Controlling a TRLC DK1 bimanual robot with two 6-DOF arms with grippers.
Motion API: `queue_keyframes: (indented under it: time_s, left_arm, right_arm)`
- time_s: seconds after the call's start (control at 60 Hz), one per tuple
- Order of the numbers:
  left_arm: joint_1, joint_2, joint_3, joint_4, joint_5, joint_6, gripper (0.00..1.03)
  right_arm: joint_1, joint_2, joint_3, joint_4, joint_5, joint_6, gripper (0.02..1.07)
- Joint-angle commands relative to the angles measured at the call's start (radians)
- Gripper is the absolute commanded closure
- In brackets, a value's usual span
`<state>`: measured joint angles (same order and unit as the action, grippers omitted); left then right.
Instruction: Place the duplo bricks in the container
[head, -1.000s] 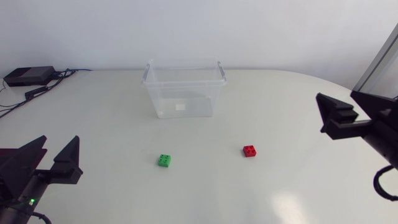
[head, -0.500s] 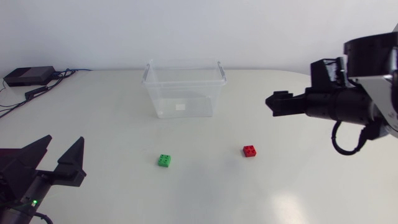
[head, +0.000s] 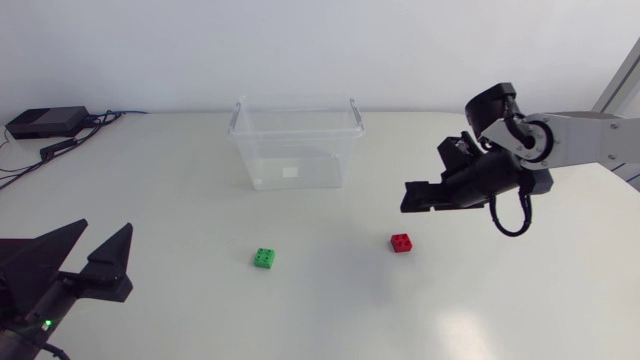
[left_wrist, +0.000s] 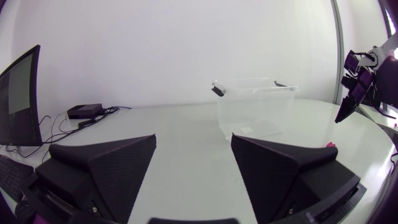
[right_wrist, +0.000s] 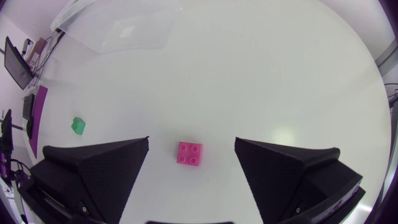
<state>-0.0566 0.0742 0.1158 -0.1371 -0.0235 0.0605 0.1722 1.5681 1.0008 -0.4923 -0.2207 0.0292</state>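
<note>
- At the right of the white tabletop (head: 180, 200), the right arm's matte black pincer (head: 408, 198) hangs above the small red four-stud Duplo brick (head: 401, 242). A second ago this arm was drawn back at the right edge of the head view. It has since swung inward and tipped down toward the brick.
- Its two wedge fingers are spread wide and carry nothing. The right wrist view shows the red brick lying flat on the tabletop below the gap between them, touched by neither finger.
- I judge this to be the approach for the first pick. The pincer looks roughly lined up, and it has yet to descend and close on the brick.
- The small green four-stud Duplo brick (head: 265, 258) lies flat, well apart from the red one on the left arm's side. It sits where it sat a second ago.
- The clear rectangular plastic container (head: 300, 155) stands upright at the far middle of the tabletop, well apart from both bricks. Neither brick is inside it, so the whole task remains to be done.
- The left arm's black pincer (head: 98, 232) sits at the near left corner. It is wide open and empty, and has barely shifted over the last second.
</note>
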Motion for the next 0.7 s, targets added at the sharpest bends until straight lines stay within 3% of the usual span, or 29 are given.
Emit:
queue_keyframes:
  time_s: [0.0,0.217,0.333,0.45,0.567,0.683]
  left_arm:
    - [-0.009,0.085,0.068,0.005,0.005,0.004,0.21]
    - [-0.031,0.406,0.275,-0.099,0.030,-0.070,0.21]
    - [-0.022,0.719,0.499,-0.274,0.036,-0.067,0.21]
    - [-0.019,0.869,0.625,-0.348,0.048,-0.062,0.21]
    - [-0.060,0.997,0.759,-0.452,0.045,0.015,0.21]
    - [-0.094,1.078,0.837,-0.489,0.033,0.068,0.21]
  right_arm:
    - [0.041,0.049,0.021,-0.011,0.032,0.005,0.07]
    - [0.112,0.139,0.022,0.018,0.149,0.038,0.11]
    - [0.131,0.185,0.032,0.024,0.188,0.055,0.12]
    - [0.130,0.216,0.036,0.023,0.210,0.064,0.12]
    - [0.118,0.242,0.039,0.037,0.224,0.071,0.15]
    - [0.124,0.277,0.042,0.054,0.228,0.074,0.18]
